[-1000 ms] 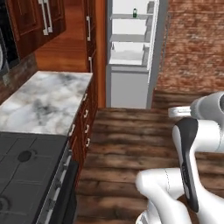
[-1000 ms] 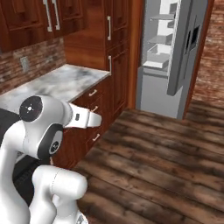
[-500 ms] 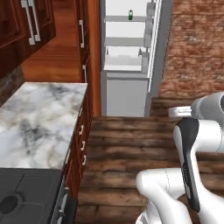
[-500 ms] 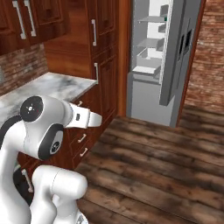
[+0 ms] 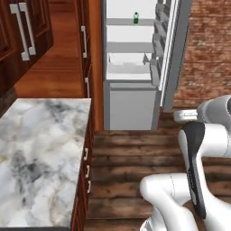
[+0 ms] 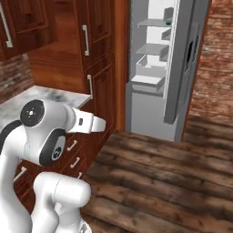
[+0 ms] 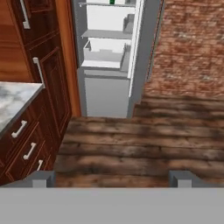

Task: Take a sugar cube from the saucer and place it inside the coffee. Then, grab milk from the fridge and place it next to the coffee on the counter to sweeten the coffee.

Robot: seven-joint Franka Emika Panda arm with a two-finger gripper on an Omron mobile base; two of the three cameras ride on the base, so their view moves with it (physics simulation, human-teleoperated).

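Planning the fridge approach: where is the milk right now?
The milk stands on an upper shelf inside the open fridge, ahead in the left base view, beside the wooden cabinet.

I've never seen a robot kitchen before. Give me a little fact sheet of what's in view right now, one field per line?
fridge: door open, pale shelves and a drawer showing
milk: small green-topped item on an upper shelf
counter: marble top, left of the wooden floor
tall cabinet: brown wood, between counter and fridge
gripper: fingertips apart, holding nothing, pointed toward the fridge
brick wall: right of the fridge

Base driven closer to fridge [image 5: 135, 63]; stove left behind
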